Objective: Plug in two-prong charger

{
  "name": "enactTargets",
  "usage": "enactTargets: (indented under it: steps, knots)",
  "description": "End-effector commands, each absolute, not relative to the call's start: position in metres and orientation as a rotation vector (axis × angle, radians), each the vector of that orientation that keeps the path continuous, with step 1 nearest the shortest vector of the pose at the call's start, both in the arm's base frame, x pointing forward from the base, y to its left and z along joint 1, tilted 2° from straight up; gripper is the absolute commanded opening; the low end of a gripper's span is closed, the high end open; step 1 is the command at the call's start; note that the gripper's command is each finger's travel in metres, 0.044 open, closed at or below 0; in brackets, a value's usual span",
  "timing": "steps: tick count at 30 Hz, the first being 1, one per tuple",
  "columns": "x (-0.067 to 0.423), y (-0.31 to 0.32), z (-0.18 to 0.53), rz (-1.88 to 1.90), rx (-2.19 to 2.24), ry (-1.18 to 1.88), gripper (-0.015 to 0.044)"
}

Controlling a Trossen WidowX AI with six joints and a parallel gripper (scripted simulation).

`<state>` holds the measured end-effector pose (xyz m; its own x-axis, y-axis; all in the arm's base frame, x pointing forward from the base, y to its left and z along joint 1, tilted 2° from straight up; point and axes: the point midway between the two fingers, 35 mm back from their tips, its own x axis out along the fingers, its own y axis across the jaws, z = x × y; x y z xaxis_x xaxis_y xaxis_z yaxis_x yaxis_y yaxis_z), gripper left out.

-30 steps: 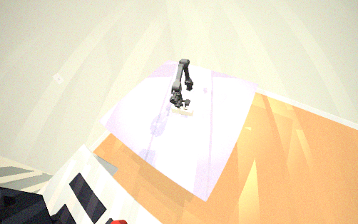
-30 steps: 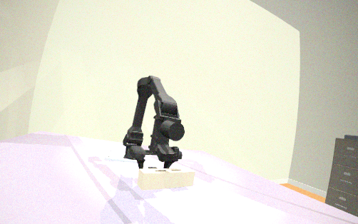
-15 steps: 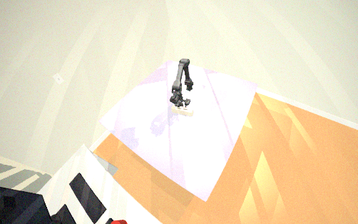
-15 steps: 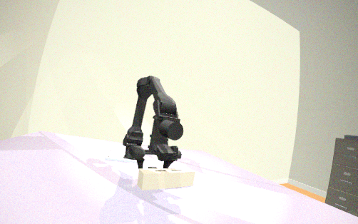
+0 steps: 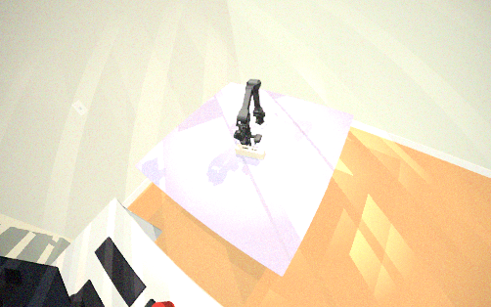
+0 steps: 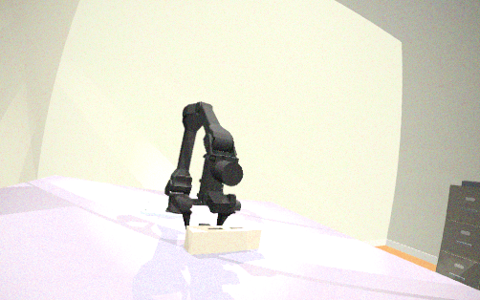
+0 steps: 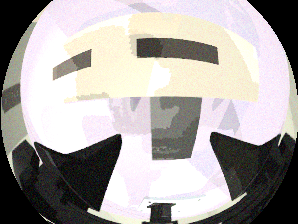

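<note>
item: power strip (image 6: 222, 239), cream, lay mid-worktop toward the far edge. charger (image 7: 174, 125) stood just beside it, not plugged in; both outlets look empty. gripper (image 6: 205, 220) hovered above, fully open, empty. remaining: grasp charger, lift it, plug it into the right outlet.

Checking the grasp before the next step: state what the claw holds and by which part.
Nothing is held. The claw stands wide open just above the power strip, with only empty space between its fingers.

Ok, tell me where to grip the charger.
Probably the charger's dark body, across its two flat sides, coming straight down from above: its sides appear to face the open gripper's fingers already.
</note>
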<state>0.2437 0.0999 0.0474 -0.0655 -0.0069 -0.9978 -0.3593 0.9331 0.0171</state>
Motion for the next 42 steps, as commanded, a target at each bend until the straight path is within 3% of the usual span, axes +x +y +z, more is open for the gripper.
enactTargets:
  steps: [1, 34, 42]
  knots:
    - [0.238, 0.098, 0.046, 0.295, -0.287, 1.622, 0.0440]
    - [0.199, 0.083, 0.046, 0.294, -0.287, 1.625, 0.0440]
    - [0.216, 0.088, 0.089, 0.327, -0.223, 1.272, 0.0440]
